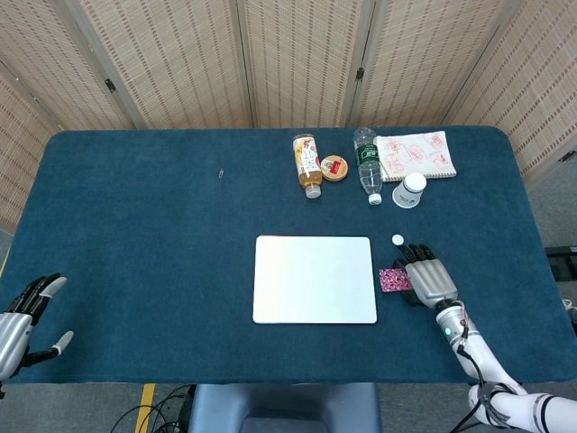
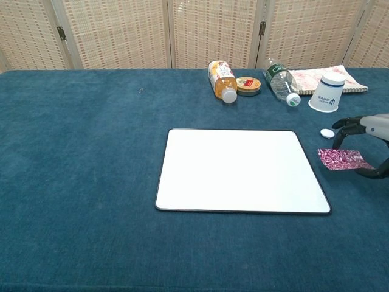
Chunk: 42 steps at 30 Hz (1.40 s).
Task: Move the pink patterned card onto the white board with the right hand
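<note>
We see the right hand (image 1: 427, 280) at the right side of the blue table (image 1: 162, 225), its dark fingers (image 2: 345, 126) curled down over the pink patterned card (image 2: 342, 159) and pinching it. The card sits tilted just beside the right edge of the white board (image 2: 237, 170), not on it. A small white cap (image 2: 327, 133) lies near the fingertips. Our left hand (image 1: 20, 317) hangs at the table's near left corner, fingers spread, holding nothing. Along the far edge we find an orange-labelled bottle (image 1: 307, 163) on its side, a round tin (image 1: 334, 167), a clear bottle (image 1: 368, 165) lying down, an upturned paper cup (image 1: 409, 190) and a red-printed notebook (image 1: 415, 155).
</note>
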### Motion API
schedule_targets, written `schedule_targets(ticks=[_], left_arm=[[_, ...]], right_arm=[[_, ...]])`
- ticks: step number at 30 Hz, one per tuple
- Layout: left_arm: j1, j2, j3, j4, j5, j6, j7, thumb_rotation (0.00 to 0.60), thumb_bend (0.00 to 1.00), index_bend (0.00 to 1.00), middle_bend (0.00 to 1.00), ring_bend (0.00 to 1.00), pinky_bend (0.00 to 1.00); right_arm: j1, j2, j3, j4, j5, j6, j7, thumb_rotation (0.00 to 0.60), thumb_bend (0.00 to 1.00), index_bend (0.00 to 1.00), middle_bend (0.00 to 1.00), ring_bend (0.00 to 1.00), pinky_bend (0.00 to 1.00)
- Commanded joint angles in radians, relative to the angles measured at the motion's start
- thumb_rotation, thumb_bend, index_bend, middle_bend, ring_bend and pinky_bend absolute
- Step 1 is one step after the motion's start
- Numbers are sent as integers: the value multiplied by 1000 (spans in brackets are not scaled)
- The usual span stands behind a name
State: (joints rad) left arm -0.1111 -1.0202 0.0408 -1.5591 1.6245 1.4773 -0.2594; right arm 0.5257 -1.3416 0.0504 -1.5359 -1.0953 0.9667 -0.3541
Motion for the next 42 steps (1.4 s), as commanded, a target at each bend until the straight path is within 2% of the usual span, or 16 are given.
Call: schedule_targets(ticks=[1, 8, 16, 22, 29, 31, 39, 42], left_arm=[[0, 1, 1, -2, 2, 1, -1, 600, 340, 104, 84, 75, 231], [0, 7, 1, 2, 5, 5, -31, 600, 340, 105, 84, 75, 231], [4, 21, 2, 21, 10, 20, -97, 600, 340, 104, 84, 75, 231], [5, 26, 2, 37, 14, 27, -136, 600, 340, 106, 84, 75, 231], [6, 27, 3, 42, 18, 32, -149, 600, 340, 108, 84, 75, 231], [7, 27, 3, 42, 19, 34, -148, 600, 340, 108, 84, 75, 231], [8, 24, 1, 44, 13, 34, -137, 600, 340, 108, 84, 75, 231], [6, 21, 1, 42, 9, 26, -124, 600, 339, 108, 84, 75, 231]], right_arm=[[-8, 34, 15, -54, -18, 37, -2, 600, 300, 376, 69, 0, 0], [37, 7, 51, -82, 19, 16, -52, 600, 294, 376, 69, 0, 0], [126, -110, 86, -12, 103, -42, -133, 600, 288, 376, 69, 0, 0], [160, -154, 96, 16, 139, -56, -156, 600, 248, 366, 67, 0, 0], [185, -149, 87, 3, 167, -77, -171, 600, 187, 137, 38, 0, 0], [189, -143, 84, -2, 172, -80, -173, 600, 182, 106, 32, 0, 0], [155, -79, 68, -61, 142, -19, -136, 600, 173, 92, 23, 0, 0], [124, -30, 63, -79, 115, 18, -101, 600, 173, 141, 24, 0, 0]])
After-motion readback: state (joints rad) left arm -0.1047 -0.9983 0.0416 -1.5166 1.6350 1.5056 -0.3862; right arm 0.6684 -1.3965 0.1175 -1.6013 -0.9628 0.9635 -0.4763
